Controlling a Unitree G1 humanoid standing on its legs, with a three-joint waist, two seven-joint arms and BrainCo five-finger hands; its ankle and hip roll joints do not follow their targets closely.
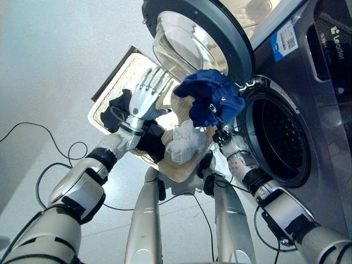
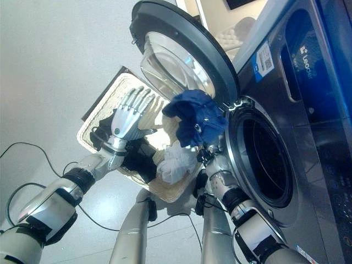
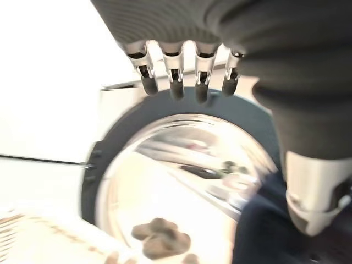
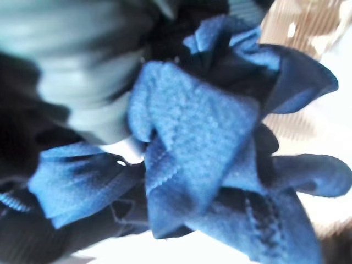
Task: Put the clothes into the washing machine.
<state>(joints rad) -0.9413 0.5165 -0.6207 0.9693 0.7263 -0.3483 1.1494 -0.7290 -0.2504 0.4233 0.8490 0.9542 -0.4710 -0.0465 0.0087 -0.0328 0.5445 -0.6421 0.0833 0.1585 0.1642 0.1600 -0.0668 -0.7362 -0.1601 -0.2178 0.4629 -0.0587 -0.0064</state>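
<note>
Pale floor fills the frame's left; right hand (image 1: pixel 223 127) clutches blue cloth (image 1: pixel 209 96) at centre beside washing machine (image 1: pixel 308 110); left hand (image 1: pixel 144 102) spreads flat over basket (image 1: pixel 113 82).

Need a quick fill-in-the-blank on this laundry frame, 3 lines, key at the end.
1. The right robot hand lifts a bunched ____ garment beside the drum opening.
2. The washing machine door stands ____.
3. The left robot hand, fingers straight, hovers over the wicker ____ holding a white cloth and dark clothes.

Missing words: blue; open; basket
</note>
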